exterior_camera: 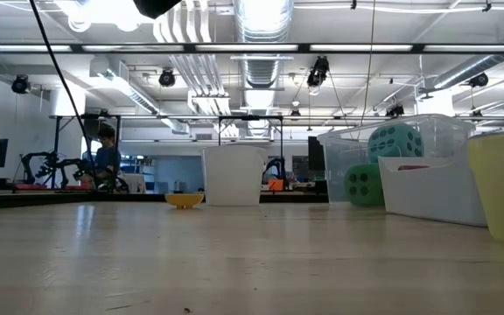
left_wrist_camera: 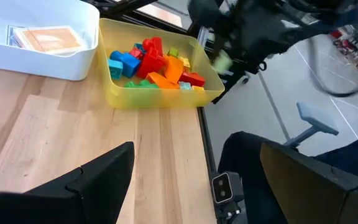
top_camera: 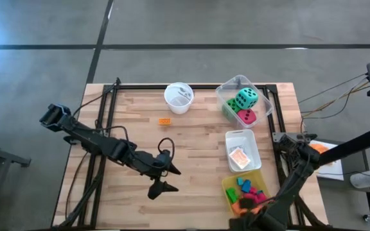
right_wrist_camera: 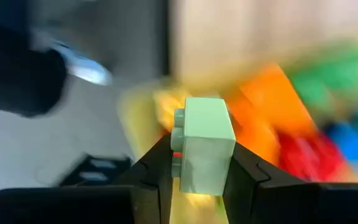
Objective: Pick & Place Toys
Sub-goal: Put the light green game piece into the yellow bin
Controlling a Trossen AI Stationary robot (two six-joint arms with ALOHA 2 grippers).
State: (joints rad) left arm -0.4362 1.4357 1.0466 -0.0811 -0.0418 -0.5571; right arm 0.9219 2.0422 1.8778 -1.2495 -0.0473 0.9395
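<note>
My right gripper [right_wrist_camera: 201,163] is clamped on a pale green block [right_wrist_camera: 205,144], hanging just above the yellow bin [top_camera: 226,190] at the table's near right corner. Bin's already full of blocks [left_wrist_camera: 154,65]: red, blue, orange, green. My left gripper [top_camera: 165,178] is spread wide w/ nothing in it, over the near-middle of the table [top_camera: 133,122]. Card pack [top_camera: 239,157] sits in the white tray [top_camera: 252,140]. Green, teal & pink dice [top_camera: 244,106] are in the clear bin [top_camera: 266,101]. One orange block [top_camera: 164,120] lies loose near the white cup [top_camera: 178,98].

Likely lab or workshop: exposed ceiling ducts [exterior_camera: 261,35], strip lights, distant workbenches [exterior_camera: 59,188], concrete floor [top_camera: 204,25].
</note>
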